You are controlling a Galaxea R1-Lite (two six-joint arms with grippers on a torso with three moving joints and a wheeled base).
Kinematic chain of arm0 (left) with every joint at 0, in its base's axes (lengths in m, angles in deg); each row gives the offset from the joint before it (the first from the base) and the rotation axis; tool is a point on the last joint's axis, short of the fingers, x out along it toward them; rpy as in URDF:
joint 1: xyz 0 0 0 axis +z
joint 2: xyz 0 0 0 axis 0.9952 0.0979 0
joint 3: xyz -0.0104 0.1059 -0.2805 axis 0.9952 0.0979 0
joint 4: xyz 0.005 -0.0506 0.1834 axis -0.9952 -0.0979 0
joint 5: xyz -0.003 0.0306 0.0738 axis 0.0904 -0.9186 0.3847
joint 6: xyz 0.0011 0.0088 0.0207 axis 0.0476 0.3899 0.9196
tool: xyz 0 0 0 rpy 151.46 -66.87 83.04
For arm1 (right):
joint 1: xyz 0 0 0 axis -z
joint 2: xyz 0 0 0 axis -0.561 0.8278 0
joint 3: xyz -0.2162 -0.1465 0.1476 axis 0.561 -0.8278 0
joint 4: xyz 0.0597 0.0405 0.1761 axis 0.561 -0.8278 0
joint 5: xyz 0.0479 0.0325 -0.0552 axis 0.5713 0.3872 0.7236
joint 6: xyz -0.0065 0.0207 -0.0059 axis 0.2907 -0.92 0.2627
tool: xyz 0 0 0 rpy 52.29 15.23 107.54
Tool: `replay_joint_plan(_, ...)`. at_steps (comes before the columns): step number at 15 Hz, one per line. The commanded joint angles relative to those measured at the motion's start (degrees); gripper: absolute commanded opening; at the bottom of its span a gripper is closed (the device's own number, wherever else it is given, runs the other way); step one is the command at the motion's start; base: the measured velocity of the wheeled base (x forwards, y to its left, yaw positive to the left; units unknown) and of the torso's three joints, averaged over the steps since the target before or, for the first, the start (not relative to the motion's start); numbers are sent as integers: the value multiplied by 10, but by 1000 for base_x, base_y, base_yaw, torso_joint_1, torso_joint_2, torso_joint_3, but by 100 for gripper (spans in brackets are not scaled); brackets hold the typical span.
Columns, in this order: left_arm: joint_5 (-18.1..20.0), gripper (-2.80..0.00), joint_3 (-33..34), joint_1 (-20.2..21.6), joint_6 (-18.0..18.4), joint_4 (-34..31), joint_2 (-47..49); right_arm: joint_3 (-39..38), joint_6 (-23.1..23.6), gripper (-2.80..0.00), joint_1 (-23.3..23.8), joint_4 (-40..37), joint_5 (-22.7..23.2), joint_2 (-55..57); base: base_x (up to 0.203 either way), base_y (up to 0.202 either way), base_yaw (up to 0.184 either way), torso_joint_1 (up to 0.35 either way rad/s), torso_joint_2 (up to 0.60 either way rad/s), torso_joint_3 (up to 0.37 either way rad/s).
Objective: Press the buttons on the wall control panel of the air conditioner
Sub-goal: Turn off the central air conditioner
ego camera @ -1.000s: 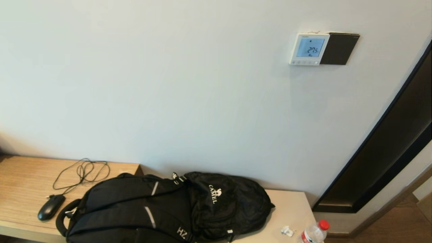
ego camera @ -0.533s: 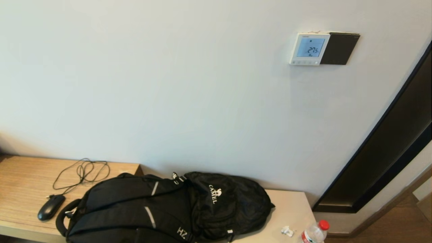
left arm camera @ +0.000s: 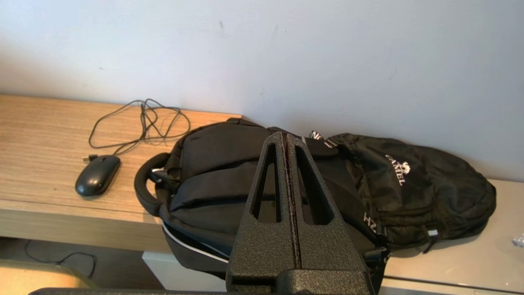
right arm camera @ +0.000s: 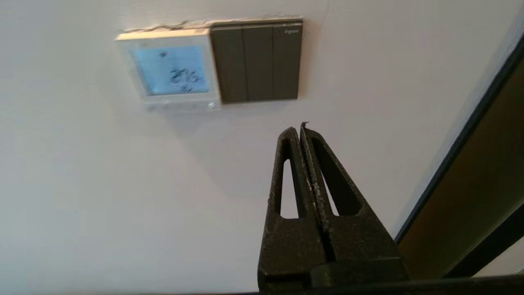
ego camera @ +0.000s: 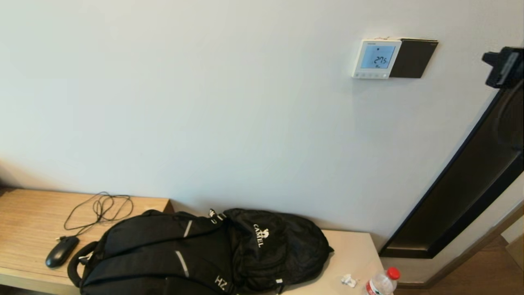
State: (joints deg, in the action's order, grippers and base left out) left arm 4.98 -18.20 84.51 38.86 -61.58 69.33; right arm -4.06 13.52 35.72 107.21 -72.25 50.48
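The white wall control panel point(ego camera: 376, 58) with a light-blue screen hangs high on the wall, right of centre. Its row of tiny pale buttons point(ego camera: 370, 75) runs along the bottom strip. Part of my right arm point(ego camera: 505, 67) shows at the head view's right edge, right of the panel and apart from it. In the right wrist view my right gripper point(right arm camera: 298, 129) is shut and empty, off the wall, below the panel point(right arm camera: 170, 67) and its buttons point(right arm camera: 180, 105), under the black plate. My left gripper point(left arm camera: 285, 137) is shut and empty, held back in front of the backpack.
A black switch plate point(ego camera: 412, 58) adjoins the panel's right side. A black backpack point(ego camera: 204, 250), a mouse point(ego camera: 61, 251) with its cable, a scrap of paper point(ego camera: 348, 280) and a red-capped bottle point(ego camera: 380, 282) lie on the bench. A dark door frame point(ego camera: 462, 184) stands at the right.
My right arm has come into the head view at the right edge, at about the panel's height. Nothing on the bench has moved.
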Motion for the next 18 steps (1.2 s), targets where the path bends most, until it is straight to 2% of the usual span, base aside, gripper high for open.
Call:
replay_joint_plan(1, 0, -280, -1, 0, 0, 0, 0, 88, 1, -280, -1, 9, -11, 130, 0, 0, 0, 0, 0, 0)
replay_joint_plan(3, 0, -280, 1, 0, 0, 0, 0, 151, 2, -280, -4, 11, -18, 196, 0, 0, 0, 0, 0, 0)
replay_joint_plan(6, 0, -280, 1, 0, 0, 0, 0, 215, 3, -280, -37, 11, -32, 253, 0, 0, 0, 0, 0, 0)
replay_joint_plan(11, 0, -280, -1, 0, 0, 0, 0, 236, 6, -280, -69, 14, -35, 281, 0, 0, 0, 0, 0, 0)
replay_joint_plan(18, 0, -280, 0, 0, 0, 0, 0, 229, 5, -280, -80, 17, -37, 292, 0, 0, 0, 0, 0, 0)
